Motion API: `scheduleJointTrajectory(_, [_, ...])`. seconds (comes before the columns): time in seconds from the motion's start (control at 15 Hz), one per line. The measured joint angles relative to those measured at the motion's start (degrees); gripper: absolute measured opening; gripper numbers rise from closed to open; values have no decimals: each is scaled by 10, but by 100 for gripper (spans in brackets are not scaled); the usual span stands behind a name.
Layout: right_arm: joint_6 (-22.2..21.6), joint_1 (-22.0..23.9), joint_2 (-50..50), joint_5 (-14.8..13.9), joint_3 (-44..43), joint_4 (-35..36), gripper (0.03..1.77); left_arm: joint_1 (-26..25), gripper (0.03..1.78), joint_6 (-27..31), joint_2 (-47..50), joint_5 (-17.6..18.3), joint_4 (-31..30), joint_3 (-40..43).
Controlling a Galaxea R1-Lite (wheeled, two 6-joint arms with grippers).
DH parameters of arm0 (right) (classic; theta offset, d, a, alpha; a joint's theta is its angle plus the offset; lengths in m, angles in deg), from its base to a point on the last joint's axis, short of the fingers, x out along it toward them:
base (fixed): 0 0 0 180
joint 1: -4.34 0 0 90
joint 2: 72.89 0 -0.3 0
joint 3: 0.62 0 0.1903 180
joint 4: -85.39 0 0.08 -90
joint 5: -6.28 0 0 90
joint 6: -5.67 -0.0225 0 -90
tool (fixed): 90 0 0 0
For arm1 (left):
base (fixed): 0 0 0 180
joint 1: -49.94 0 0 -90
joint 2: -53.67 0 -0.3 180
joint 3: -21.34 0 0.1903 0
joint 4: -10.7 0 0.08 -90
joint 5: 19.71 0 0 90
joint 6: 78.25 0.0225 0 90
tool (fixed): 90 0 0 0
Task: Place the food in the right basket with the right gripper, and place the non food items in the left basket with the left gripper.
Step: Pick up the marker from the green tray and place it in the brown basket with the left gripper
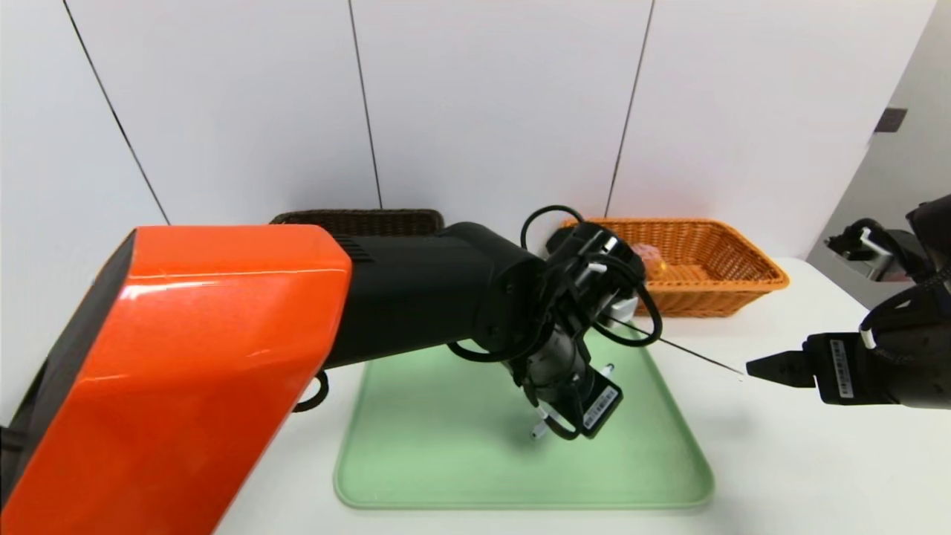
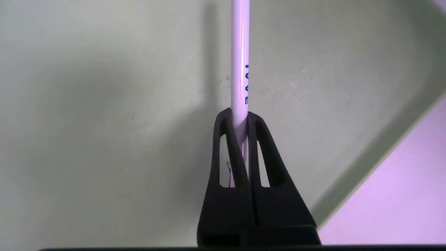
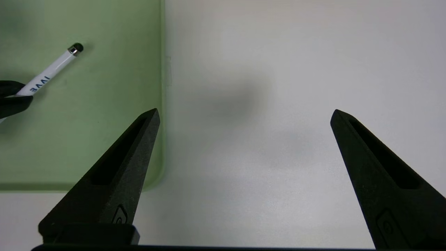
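Jaws of the left gripper (image 2: 239, 115) pinch a white pen (image 2: 240, 62); the right gripper's (image 3: 245, 111) gape wide, empty.

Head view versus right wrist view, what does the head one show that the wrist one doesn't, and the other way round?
Only the head view shows the orange basket, the bun inside it, and the dark brown basket. Only the right wrist view shows the pen's lettering and both fingers of the right tool, spread wide. Both share the green tray and the pen.
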State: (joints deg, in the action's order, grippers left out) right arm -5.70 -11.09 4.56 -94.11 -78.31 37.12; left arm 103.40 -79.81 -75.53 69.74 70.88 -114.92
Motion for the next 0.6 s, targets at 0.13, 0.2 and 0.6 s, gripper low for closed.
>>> scheduleJointTrajectory(0.13, [-1, 0, -3, 0, 3, 0, 170, -4, 5, -8, 19, 0, 0, 0])
scheduleJointTrajectory(0.2, [-1, 0, -5, 0, 5, 0, 170, -6, 5, -20, 30, -1, 0, 0])
scheduleJointTrajectory(0.6, [-1, 0, -12, 0, 20, 3, 170, -76, 5, -80, 118, -4, -5, 0])
